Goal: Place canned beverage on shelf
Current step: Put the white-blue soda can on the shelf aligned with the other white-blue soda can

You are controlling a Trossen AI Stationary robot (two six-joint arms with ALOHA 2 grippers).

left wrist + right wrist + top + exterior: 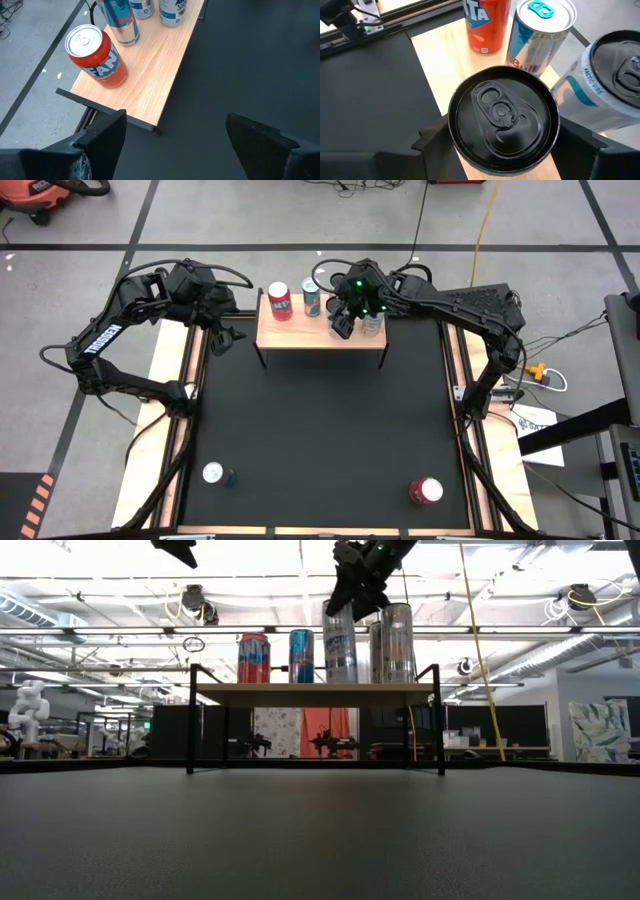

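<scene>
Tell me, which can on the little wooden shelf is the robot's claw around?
The black-topped can, third along after the red Fanta can and the blue Red Bull can. The right gripper straddles it; the others stand untouched.

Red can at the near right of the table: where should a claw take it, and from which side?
Grip the red can across its round side wall, just below the rim, coming straight down from above. It stands upright with its top face showing in the high view, and bare table surrounds it, so both fingers should have room. The right claw is probably nearer.
</scene>
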